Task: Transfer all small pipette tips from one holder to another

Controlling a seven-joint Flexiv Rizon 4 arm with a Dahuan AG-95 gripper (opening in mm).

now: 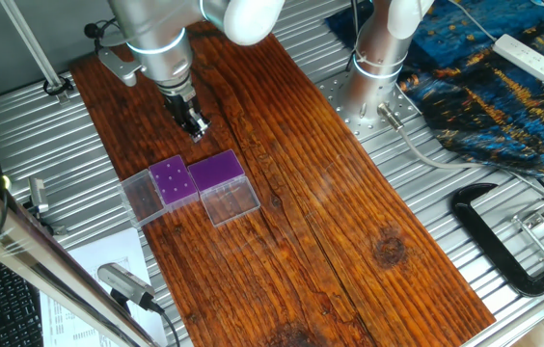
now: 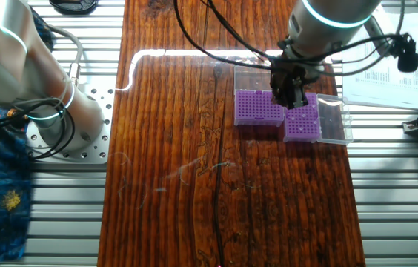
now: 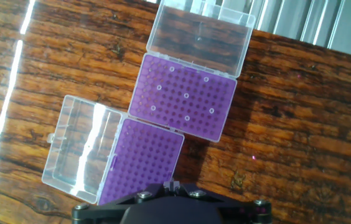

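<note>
Here the gripper (image 1: 196, 126) is hanging above the wooden board (image 1: 330, 222), just behind the two holders and touching neither of them; in the other fixed view it is overlapping the seam between the two purple tops. Its fingers are closed; they are appearing only as a small dark mass in both fixed views and the hand view is showing their tips together at its lower edge; nothing seems to be held between them. The two holders are sitting side by side, corners nearly touching, each with its clear lid swung fully open and lying flat on the board. The holder with tips (image 3: 183, 97) is lying farther from the hand camera, and its lid (image 3: 201, 32) is extending away beyond it. The small pipette tips (image 3: 186, 96) are showing as about seven pale rings scattered across its perforated purple top. The empty holder (image 3: 145, 163) is lying nearer the camera, its holes all looking dark, with its lid (image 3: 86, 148) opening out to the left in the hand view. In one fixed view, a black clamp (image 1: 503, 241) is resting on the ribbed metal table (image 1: 503, 318), well apart from the board.
</note>
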